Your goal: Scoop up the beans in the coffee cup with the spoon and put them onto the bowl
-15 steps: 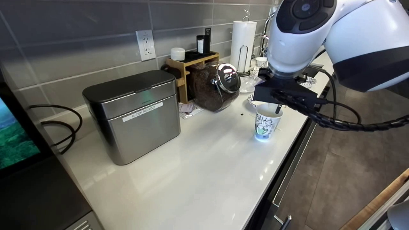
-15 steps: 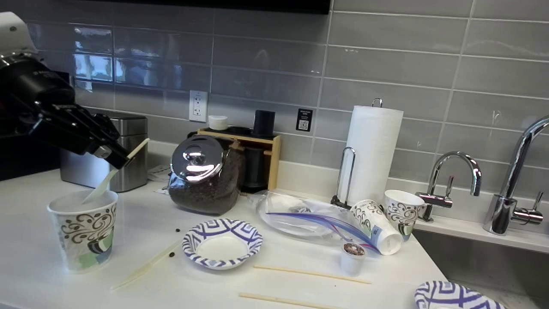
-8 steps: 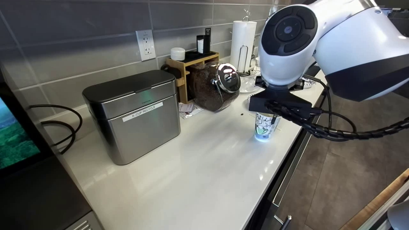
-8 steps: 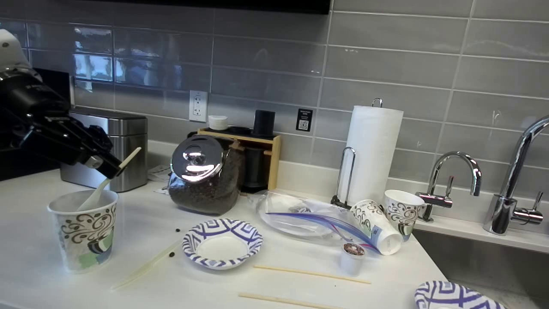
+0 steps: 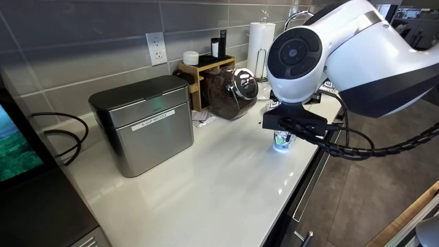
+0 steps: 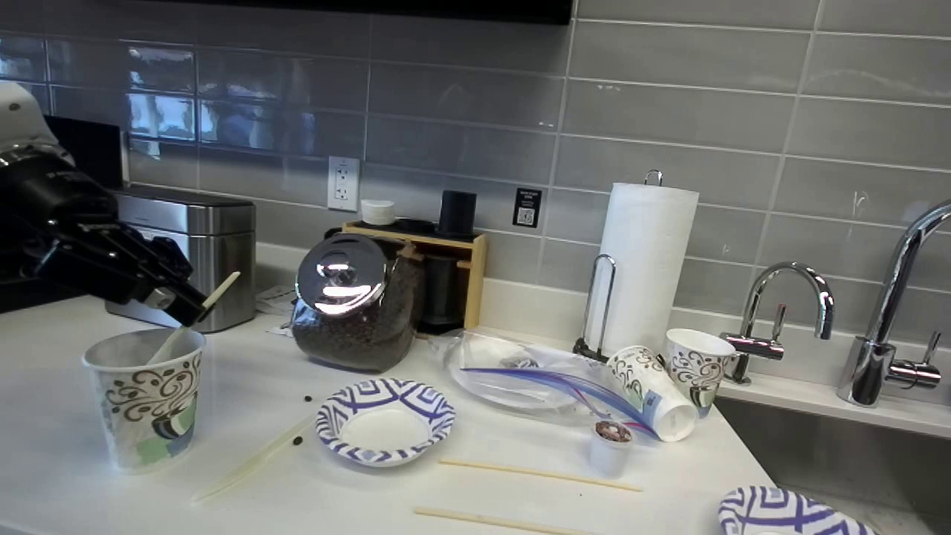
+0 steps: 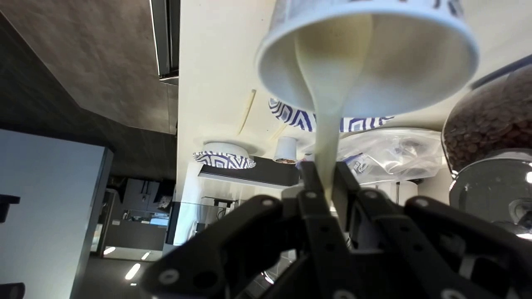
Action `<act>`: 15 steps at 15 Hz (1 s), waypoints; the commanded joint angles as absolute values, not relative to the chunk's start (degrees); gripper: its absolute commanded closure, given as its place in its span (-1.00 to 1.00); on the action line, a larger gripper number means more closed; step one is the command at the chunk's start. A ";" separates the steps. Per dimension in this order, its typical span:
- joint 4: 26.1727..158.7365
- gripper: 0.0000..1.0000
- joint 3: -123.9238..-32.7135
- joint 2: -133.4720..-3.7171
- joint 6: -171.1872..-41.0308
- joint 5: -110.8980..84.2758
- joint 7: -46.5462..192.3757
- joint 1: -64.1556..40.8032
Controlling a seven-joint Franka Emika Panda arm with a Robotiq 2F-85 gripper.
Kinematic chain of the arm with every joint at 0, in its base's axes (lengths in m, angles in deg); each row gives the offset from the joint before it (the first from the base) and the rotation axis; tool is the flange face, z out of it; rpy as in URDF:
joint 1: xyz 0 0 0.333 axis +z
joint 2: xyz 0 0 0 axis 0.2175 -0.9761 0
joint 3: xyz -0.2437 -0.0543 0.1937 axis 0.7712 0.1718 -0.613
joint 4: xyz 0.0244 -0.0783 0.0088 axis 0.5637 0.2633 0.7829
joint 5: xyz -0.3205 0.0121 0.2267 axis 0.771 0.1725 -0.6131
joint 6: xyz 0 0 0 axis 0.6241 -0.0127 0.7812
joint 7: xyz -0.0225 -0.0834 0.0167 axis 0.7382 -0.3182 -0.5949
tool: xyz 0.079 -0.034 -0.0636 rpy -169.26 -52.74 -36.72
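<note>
The coffee cup (image 6: 145, 416) stands upright on the counter; in an exterior view (image 5: 282, 141) my wrist hides its upper part. My gripper (image 6: 195, 316) is just above and beside the cup's rim, shut on a pale plastic spoon (image 6: 219, 291). The spoon slants down with its head inside the cup. In the wrist view, the spoon (image 7: 328, 99) runs from between my fingertips (image 7: 328, 176) into the cup mouth (image 7: 415, 66). No beans show inside the cup. The bowl (image 6: 386, 455), white with blue pattern, sits to the cup's right. Two dark beans (image 6: 297, 441) lie between them.
A pale plastic utensil (image 6: 252, 464) lies between cup and bowl. Wooden sticks (image 6: 539, 474), a small pod (image 6: 611, 449), a plastic bag (image 6: 513, 386) and a second patterned bowl (image 6: 787, 513) lie further right. A bean jar (image 6: 356, 319) and steel bin (image 5: 154, 137) stand behind.
My gripper has moved down and a little back from the bowl, and the spoon's head has gone deeper into the cup. My wrist now hides more of the cup. Cup and bowl have not moved.
</note>
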State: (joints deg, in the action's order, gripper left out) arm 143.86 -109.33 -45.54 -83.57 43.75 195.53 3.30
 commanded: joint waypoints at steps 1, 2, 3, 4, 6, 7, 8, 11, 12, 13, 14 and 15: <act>141.92 0.93 -108.00 -49.11 -80.90 45.26 198.12 5.55; 141.60 0.93 -107.90 -49.64 -80.14 45.10 198.32 5.82; 141.30 0.93 -107.75 -50.19 -79.66 45.13 198.44 6.08; 140.96 0.93 -107.66 -50.80 -78.97 45.05 198.63 6.34; 140.27 0.93 -107.63 -51.94 -77.22 45.00 199.22 6.85; 139.90 0.93 -107.59 -52.37 -76.30 44.80 199.48 7.07; 139.53 0.93 -107.55 -52.81 -75.53 44.58 199.85 7.30; 138.42 0.93 -107.38 -54.08 -73.47 44.14 201.16 7.92; 138.02 0.93 -107.33 -54.54 -72.94 44.04 201.47 8.09; 137.56 0.93 -107.24 -55.28 -72.62 44.08 201.86 8.22; 137.08 0.93 -107.10 -56.14 -72.75 43.75 202.15 8.27; 136.75 0.93 -106.97 -56.75 -72.88 43.62 202.59 8.39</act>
